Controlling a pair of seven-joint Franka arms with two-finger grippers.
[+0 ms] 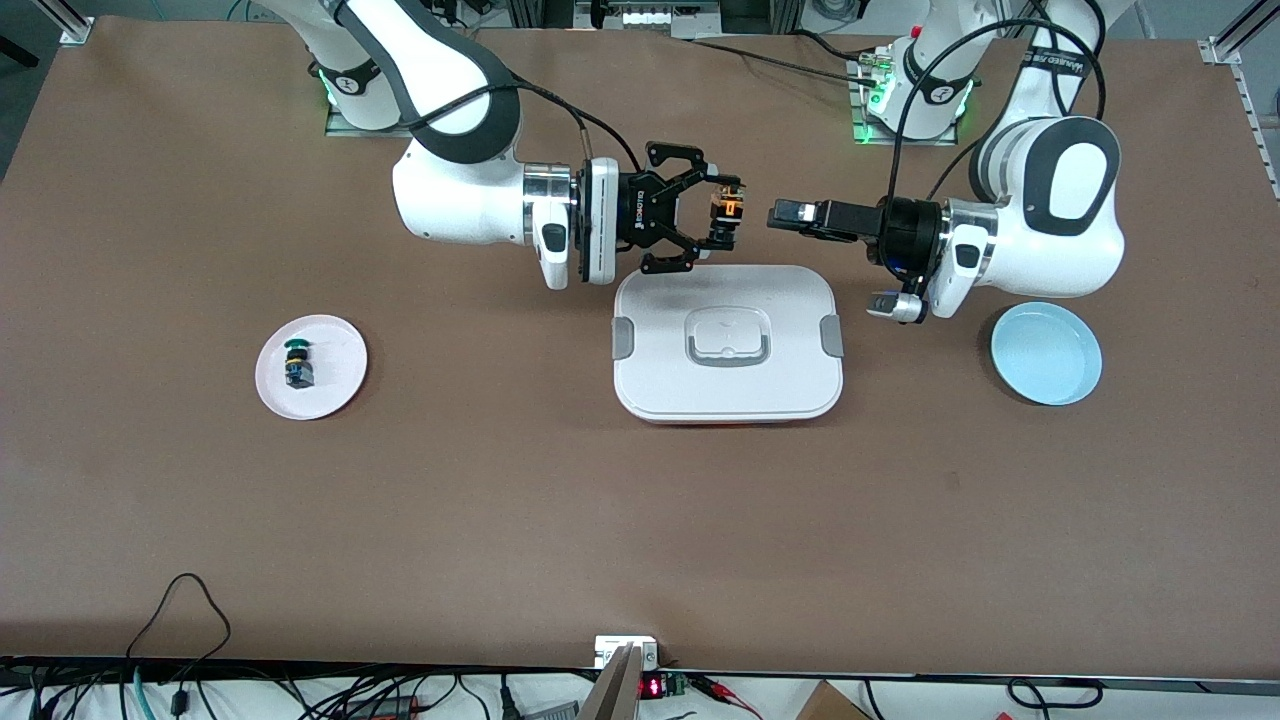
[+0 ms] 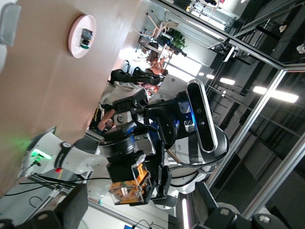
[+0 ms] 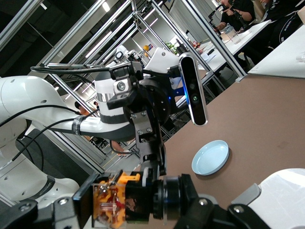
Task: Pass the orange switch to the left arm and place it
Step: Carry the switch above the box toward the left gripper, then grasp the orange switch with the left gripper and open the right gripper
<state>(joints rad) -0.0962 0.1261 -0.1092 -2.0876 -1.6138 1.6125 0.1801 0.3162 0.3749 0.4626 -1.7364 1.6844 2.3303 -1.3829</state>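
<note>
Right now the right gripper (image 1: 722,212) is clenched on the orange switch (image 1: 727,209) above the box (image 1: 728,342); left gripper (image 1: 786,215) w/ fingers I can't tell. Light, stiff, prob slippery; grab the exposed end.

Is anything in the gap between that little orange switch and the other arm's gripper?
Nothing visible. The right gripper holds the orange switch over the table just past the box; the left gripper faces it across open air, and the box lies lower.
</note>
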